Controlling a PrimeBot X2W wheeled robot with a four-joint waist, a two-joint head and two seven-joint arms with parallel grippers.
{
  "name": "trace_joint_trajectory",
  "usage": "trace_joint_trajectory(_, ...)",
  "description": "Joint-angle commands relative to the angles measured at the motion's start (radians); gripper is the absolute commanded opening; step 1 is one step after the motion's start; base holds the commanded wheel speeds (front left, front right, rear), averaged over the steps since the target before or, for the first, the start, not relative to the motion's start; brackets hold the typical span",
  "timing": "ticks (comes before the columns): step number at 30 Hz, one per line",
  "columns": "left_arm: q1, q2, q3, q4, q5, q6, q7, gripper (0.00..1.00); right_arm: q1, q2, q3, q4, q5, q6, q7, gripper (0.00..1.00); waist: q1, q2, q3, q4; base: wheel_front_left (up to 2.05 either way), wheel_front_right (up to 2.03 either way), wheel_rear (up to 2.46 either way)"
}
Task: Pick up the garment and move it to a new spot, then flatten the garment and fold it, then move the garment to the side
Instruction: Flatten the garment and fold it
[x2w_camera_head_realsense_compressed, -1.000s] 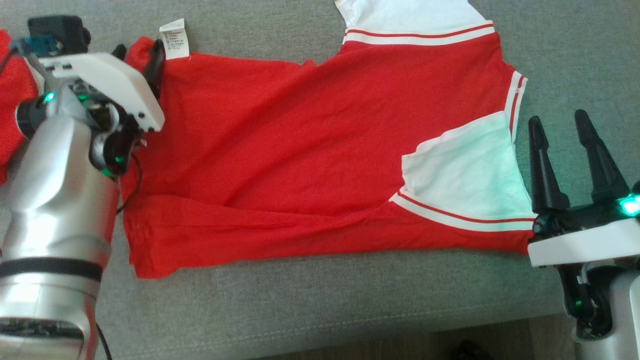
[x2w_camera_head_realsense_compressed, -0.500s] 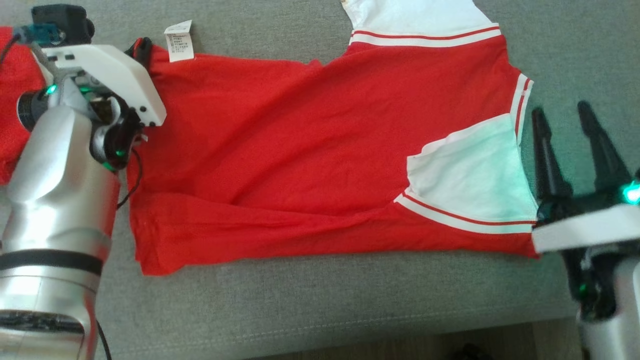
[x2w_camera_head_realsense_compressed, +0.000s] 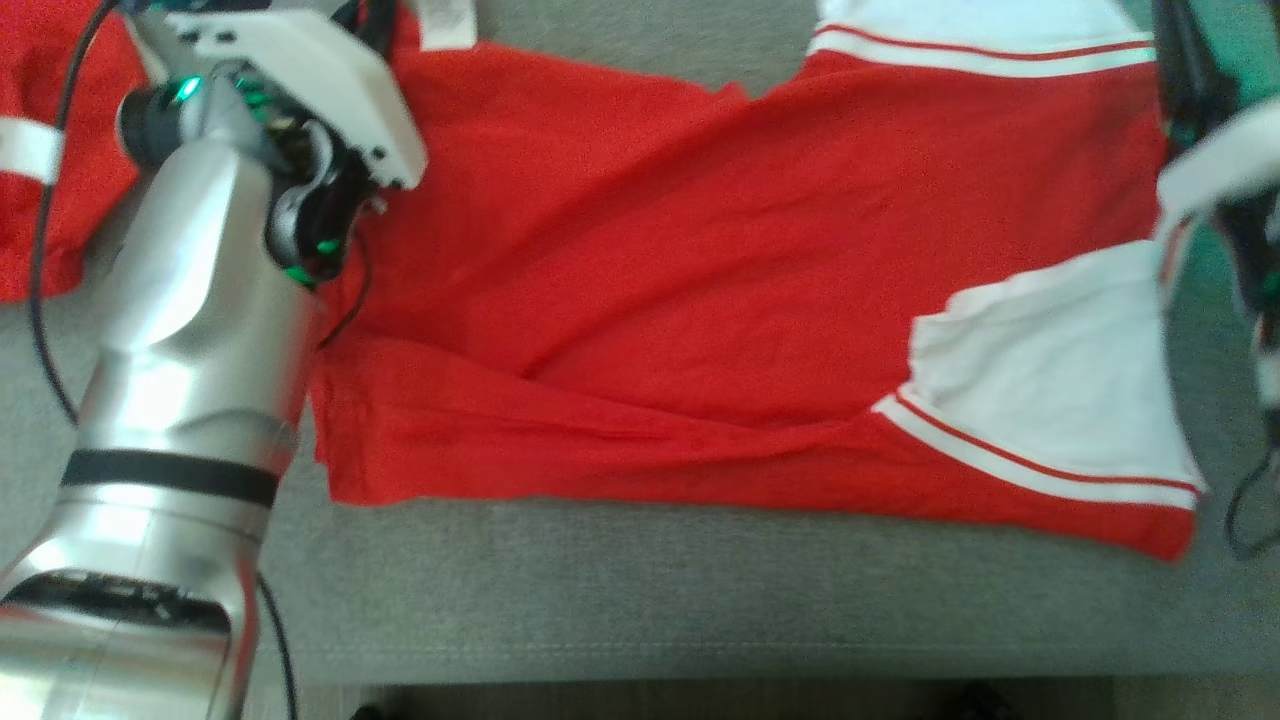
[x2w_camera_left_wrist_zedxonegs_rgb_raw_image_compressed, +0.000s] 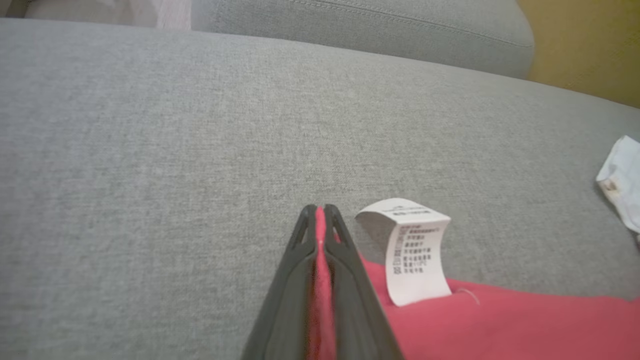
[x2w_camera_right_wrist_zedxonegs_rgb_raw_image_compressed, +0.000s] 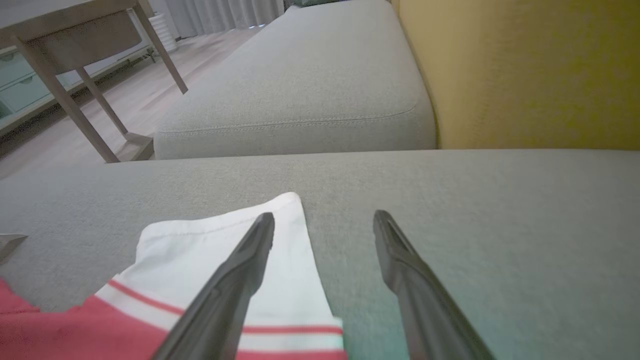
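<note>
Across the grey sofa cushion the red garment lies spread, with a crease along its near hem. At its far corner, beside the care label, the left fingers pinch red cloth. The right fingers stand wide over the white sleeve. They should nip that edge, then both ends can be drawn taut and level.

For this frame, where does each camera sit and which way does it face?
Head view: above, looking down at the red garment on the grey sofa; silver left forearm at left.
Left wrist view: along the left claw, shut on the garment's edge beside the care label.
Right wrist view: along the open right claw, at a white sleeve.
Shared: head and left wrist views both show the care label.
</note>
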Motion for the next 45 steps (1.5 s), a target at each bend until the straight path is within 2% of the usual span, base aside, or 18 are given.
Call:
trace_joint_trajectory(1,-0.034,0.025,0.014,-0.032,0.008,-0.005,-0.010,0.00,-0.035,-0.021,0.027,-0.006,0.014,0.007,0.014,1.00,0.0000,0.0000,0.035,0.037,0.00,0.00,0.00)
trace_joint_trajectory(12,-0.081,-0.022,-0.024,0.008,0.004,-0.027,-0.046,0.00,-0.353,-0.082,0.234,0.289,0.085,0.007,0.188,1.00,0.0000,0.0000,0.064,0.084,0.00,0.00,0.00)
trace_joint_trajectory(20,-0.102,-0.031,-0.033,0.041,-0.004,-0.036,-0.070,0.00,-0.444,-0.095,0.326,0.399,0.128,0.007,0.267,1.00,0.0000,0.0000,0.077,0.095,0.00,0.00,0.00)
trace_joint_trajectory(21,-0.104,-0.032,-0.034,0.046,-0.005,-0.037,-0.073,0.00,-0.450,-0.097,0.340,0.406,0.140,0.007,0.278,0.76,0.0000,0.0000,0.077,0.096,0.00,0.00,0.00)
trace_joint_trajectory(23,-0.107,-0.032,-0.035,0.056,-0.007,-0.038,-0.079,0.00,-0.459,-0.100,0.364,0.414,0.168,0.007,0.292,0.00,0.0000,0.0000,0.077,0.097,0.00,0.00,0.00)
trace_joint_trajectory(27,-0.110,-0.029,-0.031,0.069,-0.013,-0.039,-0.097,0.00,-0.470,-0.119,0.389,0.405,0.208,0.007,0.258,0.00,0.0000,0.0000,0.068,0.092,0.00,0.00,0.00)
trace_joint_trajectory(32,-0.101,-0.015,-0.024,0.071,-0.022,-0.042,-0.125,0.00,-0.443,-0.156,0.401,0.336,0.246,0.007,0.146,0.00,0.0000,0.0000,0.032,0.074,0.00,0.00,0.00)
trace_joint_trajectory(39,-0.065,0.019,-0.001,0.039,-0.049,-0.041,-0.133,0.00,-0.336,-0.230,0.397,0.195,0.286,0.007,0.056,0.00,0.0000,0.0000,-0.034,0.036,0.00,0.00,0.00)
trace_joint_trajectory(45,0.011,0.048,0.019,-0.031,-0.075,-0.031,-0.131,0.00,-0.212,-0.262,0.361,0.085,0.309,0.007,0.018,0.00,0.0000,0.0000,-0.086,0.013,0.00,0.00,0.00)
